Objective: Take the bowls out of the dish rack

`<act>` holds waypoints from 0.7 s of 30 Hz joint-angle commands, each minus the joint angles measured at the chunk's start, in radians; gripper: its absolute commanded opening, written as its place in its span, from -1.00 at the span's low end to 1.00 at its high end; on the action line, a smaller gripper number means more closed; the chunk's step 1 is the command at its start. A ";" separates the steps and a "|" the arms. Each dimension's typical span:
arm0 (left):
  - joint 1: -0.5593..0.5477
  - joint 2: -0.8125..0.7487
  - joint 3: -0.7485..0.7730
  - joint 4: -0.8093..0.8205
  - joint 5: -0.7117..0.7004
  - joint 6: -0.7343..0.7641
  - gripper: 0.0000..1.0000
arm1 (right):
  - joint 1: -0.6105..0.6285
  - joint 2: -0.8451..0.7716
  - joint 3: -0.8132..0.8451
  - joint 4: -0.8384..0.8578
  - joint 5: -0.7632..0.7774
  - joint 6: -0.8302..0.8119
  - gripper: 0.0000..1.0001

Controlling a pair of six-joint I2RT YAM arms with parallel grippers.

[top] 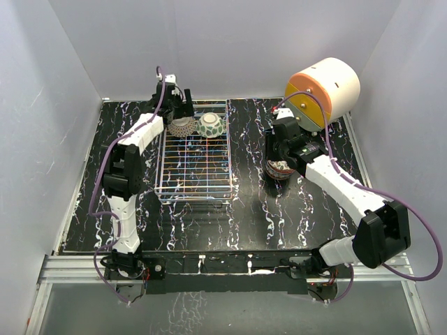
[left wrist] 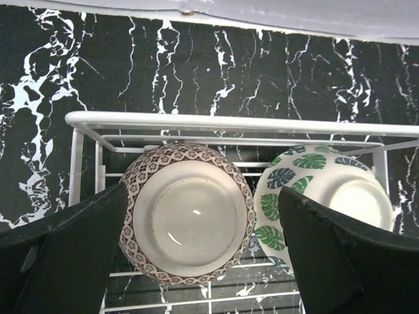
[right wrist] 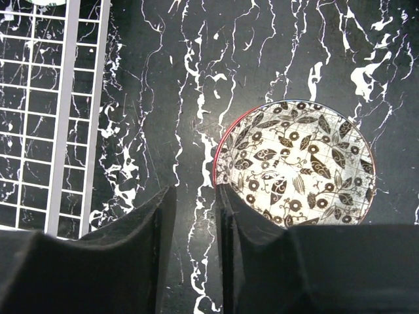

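Observation:
The silver wire dish rack (top: 194, 157) lies left of centre. Two bowls sit upside down at its far end: a brown-patterned bowl (top: 183, 126) and a green-leaf bowl (top: 210, 125). My left gripper (left wrist: 201, 193) is open and straddles the brown-patterned bowl (left wrist: 186, 219); its right finger (left wrist: 340, 255) stands over the edge of the green-leaf bowl (left wrist: 314, 190). A red-rimmed bowl (right wrist: 298, 163) with black floral inside stands upright on the table right of the rack. My right gripper (right wrist: 195, 190) is slightly open, with bare table between its fingers; its right finger (right wrist: 249, 222) overlaps that bowl's rim.
A large white-and-orange cylindrical unit (top: 323, 91) lies at the back right, just behind the right arm. The rack's long side (right wrist: 65, 98) runs to the left of the right gripper. Grey walls enclose the black marbled table (top: 244, 216) on three sides.

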 commanded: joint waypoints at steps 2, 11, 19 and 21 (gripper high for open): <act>-0.012 -0.017 0.027 -0.037 -0.052 0.058 0.85 | -0.007 -0.032 0.001 0.055 0.000 -0.008 -0.21; -0.058 -0.019 0.000 -0.025 -0.136 0.183 0.66 | -0.008 -0.018 0.014 0.061 -0.022 0.001 -0.14; -0.068 0.007 0.018 -0.059 -0.174 0.191 0.65 | -0.009 -0.032 -0.001 0.059 -0.024 0.005 -0.13; -0.068 0.017 0.024 -0.067 -0.176 0.189 0.64 | -0.008 -0.038 -0.005 0.060 -0.018 0.004 -0.13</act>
